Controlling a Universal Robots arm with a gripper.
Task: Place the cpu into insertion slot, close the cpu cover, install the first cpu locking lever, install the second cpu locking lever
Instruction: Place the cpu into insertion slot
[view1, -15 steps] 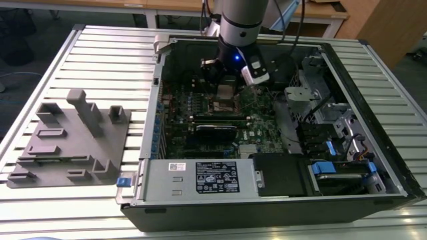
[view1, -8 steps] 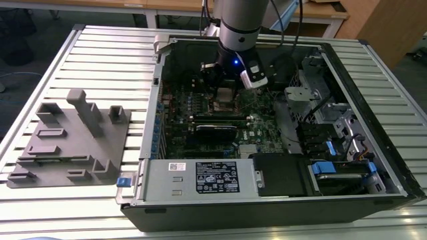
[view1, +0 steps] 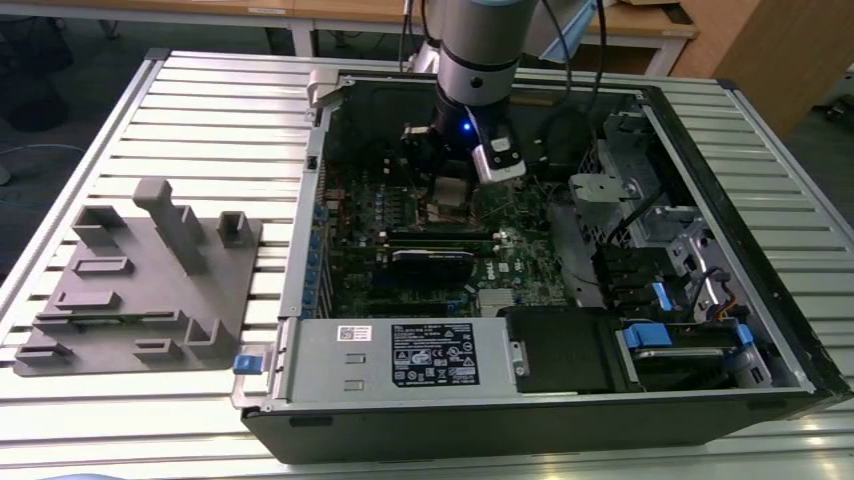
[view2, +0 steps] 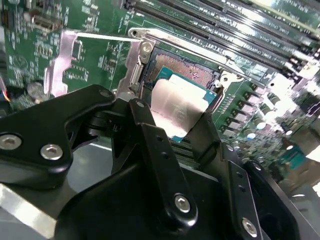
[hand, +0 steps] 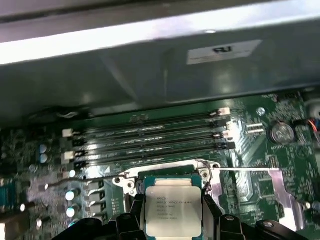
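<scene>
Cpu (hand: 173, 206), seemingly within half-hidden gripper (view2: 175, 119)

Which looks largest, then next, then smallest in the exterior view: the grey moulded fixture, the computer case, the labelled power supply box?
1. computer case
2. grey moulded fixture
3. labelled power supply box
None look alike in size.

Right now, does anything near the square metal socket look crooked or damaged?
Nothing stands out. The black end effector holds the silver-grey square chip over the dark-centred socket, edges roughly aligned; the silvery cover frame is swung open.
</scene>
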